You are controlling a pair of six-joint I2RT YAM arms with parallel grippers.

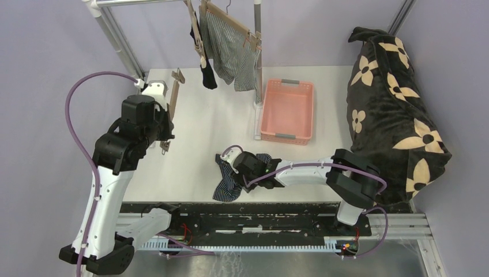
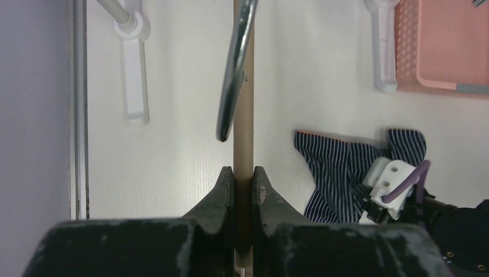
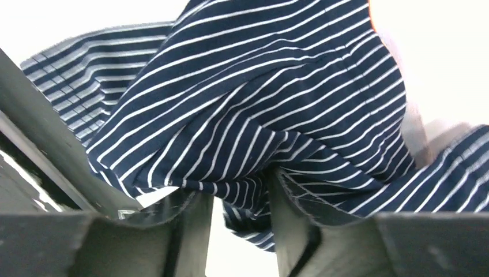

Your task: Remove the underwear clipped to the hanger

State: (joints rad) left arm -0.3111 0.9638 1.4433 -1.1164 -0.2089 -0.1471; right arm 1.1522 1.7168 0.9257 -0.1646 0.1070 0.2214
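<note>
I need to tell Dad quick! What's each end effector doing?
Left end effector: closed on the wooden hanger.
Right end effector: open, navy striped underwear between its jaws.

Briefs lie on the table, with the basket behind to the right.

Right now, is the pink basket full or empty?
Empty. From above, the pink basket shows only its bare floor, with nothing inside.

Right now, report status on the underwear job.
Left gripper shut on bare wooden hanger. Right gripper open over navy briefs on table. Black briefs, grey striped briefs still clipped. Nothing blocking.
</note>
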